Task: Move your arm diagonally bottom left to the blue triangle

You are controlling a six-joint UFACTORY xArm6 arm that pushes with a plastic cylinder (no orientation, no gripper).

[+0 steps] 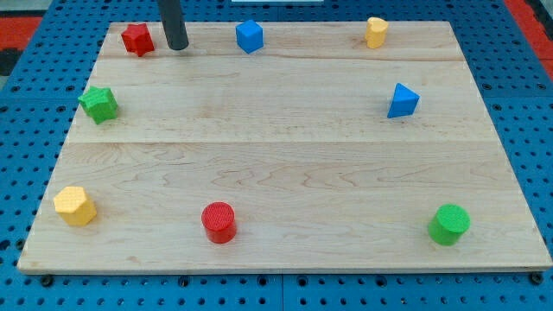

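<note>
The blue triangle [402, 101] lies on the wooden board at the view's right, in the upper half. My tip [177, 47] rests on the board near the view's top left, just right of the red star [137, 39] and left of the blue cube [249, 36]. The tip is far to the left of the blue triangle and a little above it in the view. It touches no block.
A yellow heart [375, 32] stands at the top right. A green star [99, 104] lies at the left edge. A yellow hexagon [75, 206], a red cylinder [219, 222] and a green cylinder [449, 225] stand along the bottom. The board [276, 164] lies on blue pegboard.
</note>
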